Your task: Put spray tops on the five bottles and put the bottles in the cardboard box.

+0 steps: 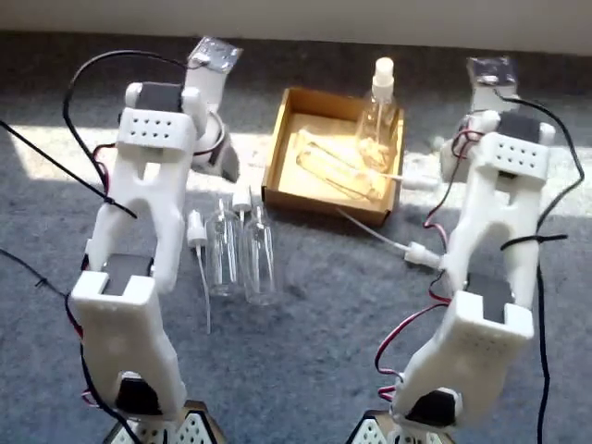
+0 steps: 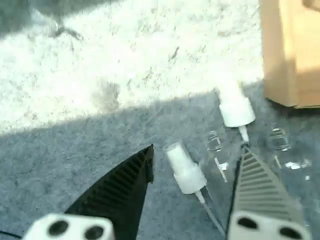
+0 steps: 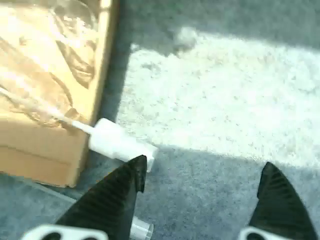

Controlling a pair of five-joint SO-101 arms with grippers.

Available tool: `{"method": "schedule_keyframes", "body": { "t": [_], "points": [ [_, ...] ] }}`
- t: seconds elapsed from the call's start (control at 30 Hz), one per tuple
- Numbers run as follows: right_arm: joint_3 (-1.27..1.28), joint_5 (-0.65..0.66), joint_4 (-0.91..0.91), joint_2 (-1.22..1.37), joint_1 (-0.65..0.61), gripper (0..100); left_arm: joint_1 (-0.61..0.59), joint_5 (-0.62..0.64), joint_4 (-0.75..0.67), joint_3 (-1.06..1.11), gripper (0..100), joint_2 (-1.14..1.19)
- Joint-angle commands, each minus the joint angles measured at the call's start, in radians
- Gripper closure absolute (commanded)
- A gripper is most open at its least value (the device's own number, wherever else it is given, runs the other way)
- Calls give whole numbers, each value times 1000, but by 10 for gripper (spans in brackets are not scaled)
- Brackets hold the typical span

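Note:
My left gripper is open above the carpet, and a white spray top with its thin tube lies between its fingers. A second spray top and two open bottle necks lie just beyond it. Two clear bottles lie side by side left of the cardboard box. In the box, one capped bottle stands upright and another bottle lies flat. My right gripper is open beside a spray top whose tube runs over the box wall.
Another spray top with a long tube lies on the grey carpet right of the box, near the right arm. Cables trail along both arms. Bare carpet lies between the arms in front of the box.

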Motion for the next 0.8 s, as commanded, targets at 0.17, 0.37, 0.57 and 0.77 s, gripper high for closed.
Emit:
{"method": "schedule_keyframes", "body": {
  "t": [0.17,0.37,0.57,0.77],
  "points": [
    [-133,196,25,-50,-326,698,-340,-133,-204,383,751,-81],
    [-133,207,-150,22,-444,697,-338,-164,-577,898,751,-285],
    [-145,279,-216,191,-499,696,-315,-163,-904,1236,751,-473],
    [-308,278,-257,334,-463,697,-318,-163,-905,1253,751,-484]
  ]
}}
